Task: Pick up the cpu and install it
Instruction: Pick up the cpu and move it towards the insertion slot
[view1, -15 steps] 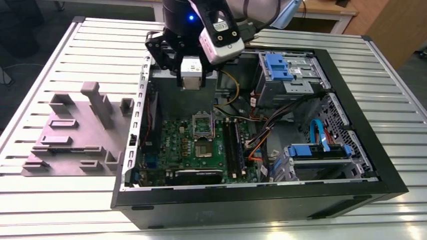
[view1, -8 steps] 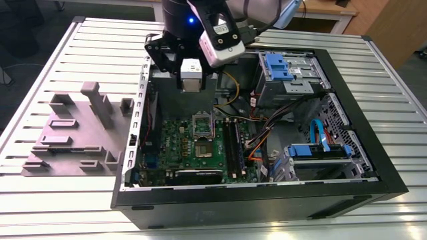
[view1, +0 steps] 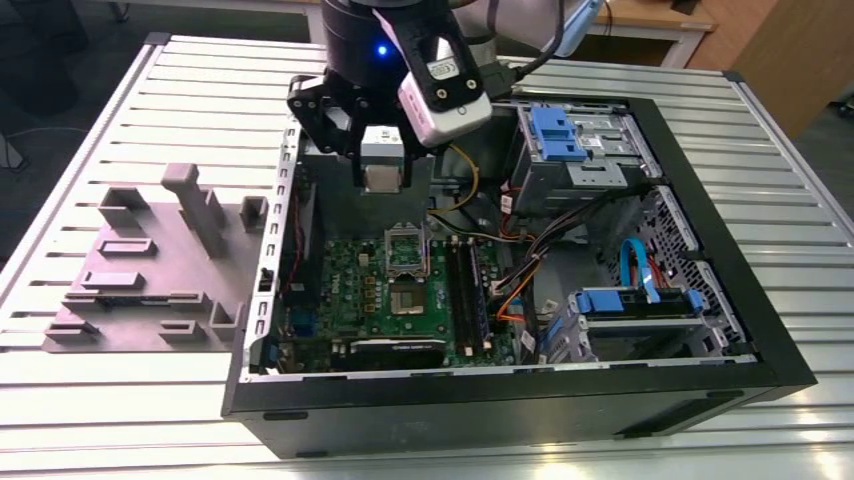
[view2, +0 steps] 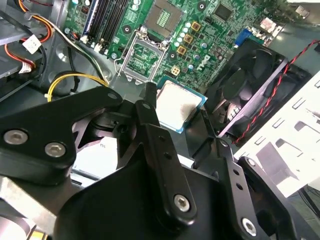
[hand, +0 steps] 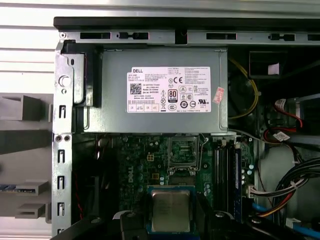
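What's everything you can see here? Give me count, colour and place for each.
table: one, silver slats, under everything
computer case: one, black, open, on the table
tray: one, grey, beside the case on the exterior view's left
motherboard: one, green, inside the case
power supply: one, grey, inside the case
fan: one, black, beside the motherboard
cpu: one, silvery, gripped above the motherboard
arm: one, black, over the case
claw: one, black, shut on the cpu
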